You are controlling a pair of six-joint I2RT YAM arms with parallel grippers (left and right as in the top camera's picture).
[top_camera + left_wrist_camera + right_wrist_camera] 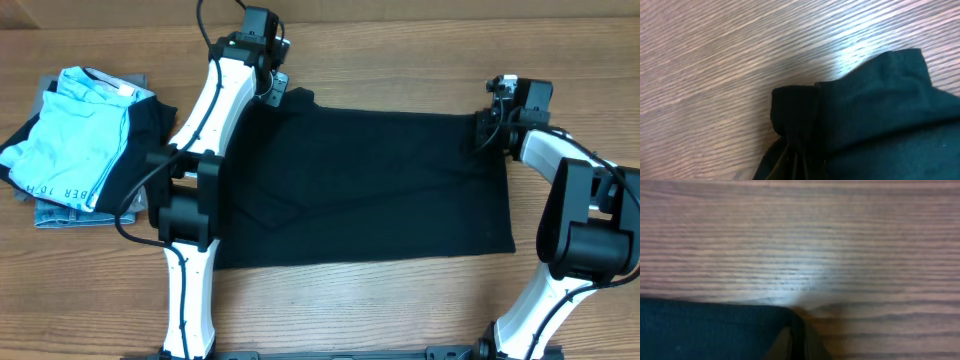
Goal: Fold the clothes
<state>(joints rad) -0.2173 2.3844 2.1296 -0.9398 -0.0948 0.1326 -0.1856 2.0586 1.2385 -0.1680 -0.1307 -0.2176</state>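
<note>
The clothes (370, 180), a plain black T-shirt, lie spread flat across the middle of the wooden table. My left gripper (275, 88) is at the shirt's far left corner. In the left wrist view the black fabric (880, 110) bunches up into that gripper (799, 157), which is shut on it. My right gripper (487, 128) is at the far right corner. In the right wrist view it (797, 336) is shut on the very corner of the cloth (710, 330), and the hem runs off to the left.
A stack of folded garments sits at the table's left end: a light blue piece with dark lettering (75, 140) on top, and a grey-blue denim-like piece (60, 212) under it. Bare wood (400, 50) lies beyond the shirt's far edge.
</note>
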